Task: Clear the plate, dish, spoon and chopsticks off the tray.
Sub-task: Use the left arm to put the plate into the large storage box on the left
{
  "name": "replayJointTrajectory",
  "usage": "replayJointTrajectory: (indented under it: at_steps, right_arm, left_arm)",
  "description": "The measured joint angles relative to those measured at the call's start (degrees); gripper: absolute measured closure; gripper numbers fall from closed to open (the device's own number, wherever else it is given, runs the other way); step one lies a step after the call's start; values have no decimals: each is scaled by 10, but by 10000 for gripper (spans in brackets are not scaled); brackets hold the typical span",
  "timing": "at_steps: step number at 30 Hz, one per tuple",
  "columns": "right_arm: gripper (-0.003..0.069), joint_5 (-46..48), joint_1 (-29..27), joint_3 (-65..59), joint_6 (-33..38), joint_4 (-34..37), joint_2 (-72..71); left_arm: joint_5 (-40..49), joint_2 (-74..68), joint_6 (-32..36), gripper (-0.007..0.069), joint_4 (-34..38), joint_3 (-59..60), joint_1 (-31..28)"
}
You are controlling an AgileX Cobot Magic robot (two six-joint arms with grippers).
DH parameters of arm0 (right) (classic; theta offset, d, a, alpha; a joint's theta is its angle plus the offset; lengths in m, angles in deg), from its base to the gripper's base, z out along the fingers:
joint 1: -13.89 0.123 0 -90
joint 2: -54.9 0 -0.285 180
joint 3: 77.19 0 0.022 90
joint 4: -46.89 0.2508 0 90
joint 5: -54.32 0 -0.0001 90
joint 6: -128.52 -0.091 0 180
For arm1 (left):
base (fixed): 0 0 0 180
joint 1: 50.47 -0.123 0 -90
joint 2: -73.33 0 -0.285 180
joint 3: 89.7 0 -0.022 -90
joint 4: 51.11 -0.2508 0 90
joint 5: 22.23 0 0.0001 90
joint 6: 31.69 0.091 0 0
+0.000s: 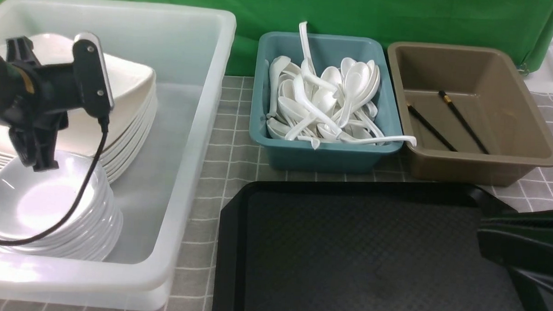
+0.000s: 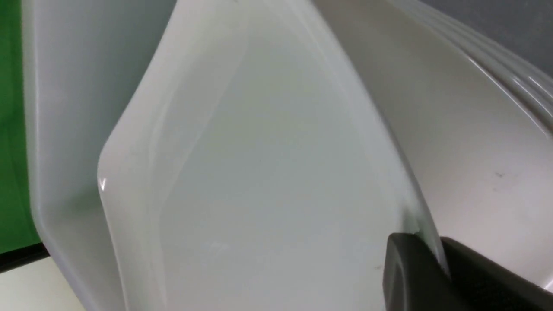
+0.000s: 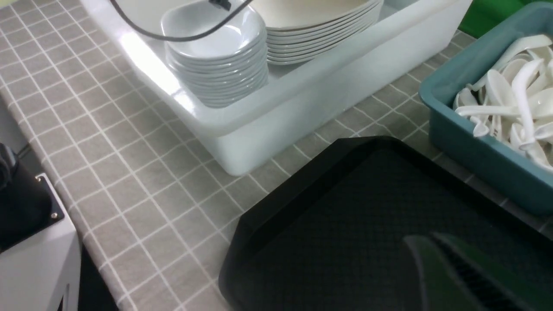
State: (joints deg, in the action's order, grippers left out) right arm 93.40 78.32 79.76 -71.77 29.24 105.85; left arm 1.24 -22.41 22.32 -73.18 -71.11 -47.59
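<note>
In the left wrist view my left gripper (image 2: 434,244) is shut on the rim of the large white square plate (image 2: 259,172). It holds the plate inside the white bin (image 1: 185,124), on top of a stack of like plates (image 2: 475,151). In the same bin, the dish (image 1: 40,202) tops a stack of small white dishes. The black tray (image 1: 360,250) has nothing on it. Above its right side, my right gripper (image 1: 481,234) is shut and holds nothing. White spoons (image 1: 324,102) fill the teal bin (image 1: 325,155). The black chopsticks (image 1: 464,121) lie in the brown bin (image 1: 530,136).
The three bins stand in a row behind and left of the tray on a grey checked tablecloth (image 1: 235,140). A green backdrop (image 1: 355,11) closes off the far side. My left arm's cable (image 1: 72,213) hangs over the dish stack.
</note>
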Motion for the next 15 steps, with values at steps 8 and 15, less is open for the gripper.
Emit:
replayJointTrajectory:
  at_steps: [8, 15]
  right_arm:
    - [627, 0, 0, 0, 0, 0, 1]
    - [623, 0, 0, 0, 0, 0, 1]
  left_arm:
    - [-6, -3, 1, 461, 0, 0, 0]
    - [18, 27, 1, 220, 34, 0, 0]
